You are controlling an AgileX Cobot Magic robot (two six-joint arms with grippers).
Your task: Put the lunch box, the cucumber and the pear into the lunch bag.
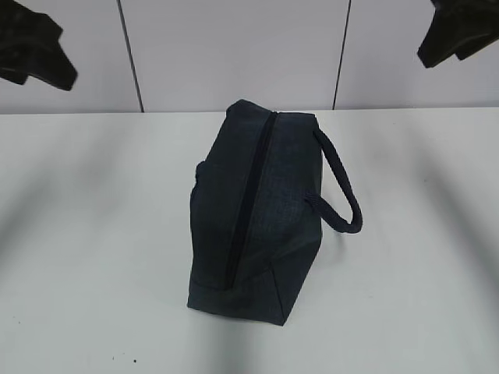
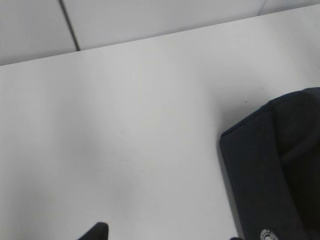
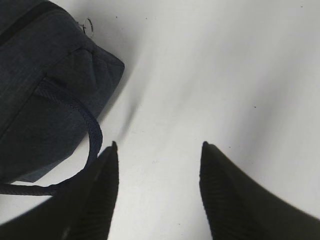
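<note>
The dark navy lunch bag (image 1: 273, 226) stands in the middle of the white table with its zipper (image 1: 251, 199) shut along the top. It also shows in the left wrist view (image 2: 280, 165) and the right wrist view (image 3: 45, 85). Its metal ring pull (image 3: 88, 25) hangs at one end and its white logo (image 2: 270, 235) faces left. My left gripper (image 1: 35, 47) is raised at the upper left, open and empty (image 2: 167, 236). My right gripper (image 1: 460, 31) is raised at the upper right, open and empty (image 3: 159, 146), well away from the loop handle (image 3: 87, 130). The lunch box, cucumber and pear are out of view.
The white table (image 1: 93, 273) runs to a pale panelled wall (image 1: 234, 47) at the back. The bag's loop handle (image 1: 343, 187) sticks out on its right side.
</note>
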